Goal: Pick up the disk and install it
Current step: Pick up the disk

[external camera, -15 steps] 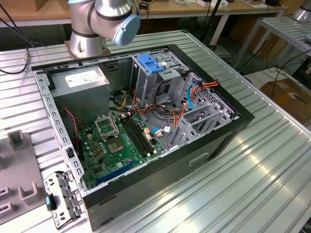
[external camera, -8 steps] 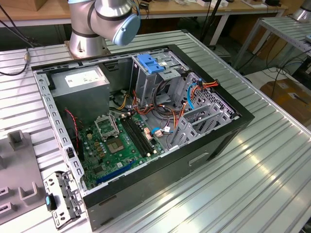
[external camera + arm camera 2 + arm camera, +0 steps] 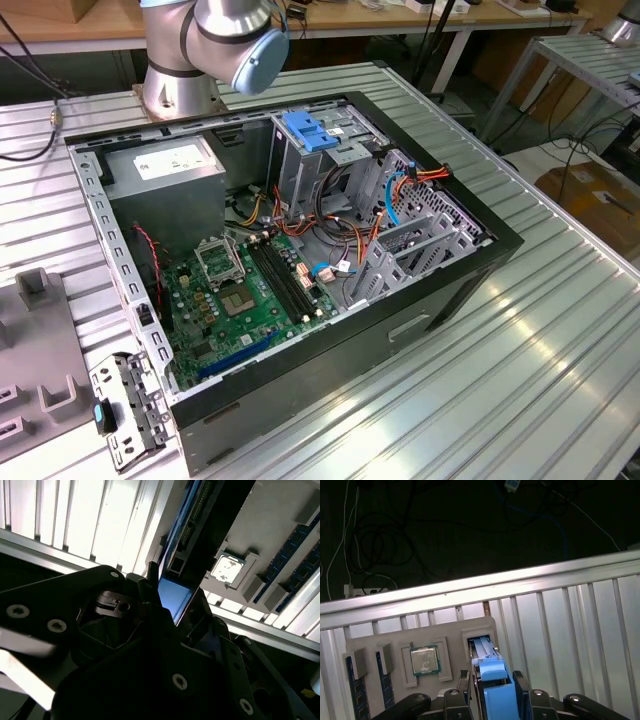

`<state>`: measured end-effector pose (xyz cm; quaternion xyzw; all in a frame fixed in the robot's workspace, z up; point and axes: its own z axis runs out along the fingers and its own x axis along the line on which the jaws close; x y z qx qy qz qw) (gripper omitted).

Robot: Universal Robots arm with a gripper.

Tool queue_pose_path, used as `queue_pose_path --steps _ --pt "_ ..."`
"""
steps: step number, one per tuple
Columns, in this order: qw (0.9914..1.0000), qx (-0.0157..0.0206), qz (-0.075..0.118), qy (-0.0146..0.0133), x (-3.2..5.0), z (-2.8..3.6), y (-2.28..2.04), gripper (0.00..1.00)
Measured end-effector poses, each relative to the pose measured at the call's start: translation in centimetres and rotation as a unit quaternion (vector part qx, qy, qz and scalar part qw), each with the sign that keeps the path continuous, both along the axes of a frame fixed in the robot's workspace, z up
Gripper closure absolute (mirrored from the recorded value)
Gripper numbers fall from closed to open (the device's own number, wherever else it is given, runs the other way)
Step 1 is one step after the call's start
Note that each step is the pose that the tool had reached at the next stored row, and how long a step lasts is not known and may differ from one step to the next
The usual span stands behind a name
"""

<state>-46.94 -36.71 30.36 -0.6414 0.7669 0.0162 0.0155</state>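
Gripper (image 3: 491, 676) clasps disk (image 3: 485, 649) standing in tray (image 3: 451, 630).

1. Robot arm (image 3: 215, 40): upper links cut off by exterior view's top edge
2. Grey tray (image 3: 50, 340): cut off at exterior view's left edge
3. Disk (image 3: 495, 695): lower end cut off in first wrist view

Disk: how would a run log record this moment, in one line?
disk: on edge in grey tray slot | hand: around disk

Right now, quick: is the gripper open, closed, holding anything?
Gripper: closed on the disk, which sits on edge in its slot in the tray.
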Motion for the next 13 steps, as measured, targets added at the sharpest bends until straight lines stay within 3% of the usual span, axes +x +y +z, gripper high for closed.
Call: queue_pose_path --steps 3,8,13 --pt "0.99997 0.0003 0.007 0.0000 -0.20 -0.37 -0.01 0.53" --pt "0.99995 0.0002 0.010 0.0001 -0.21 -0.38 0.00 0.53" --pt "0.99934 0.0001 0.036 0.0000 -0.12 -0.50 0.23 0.53"
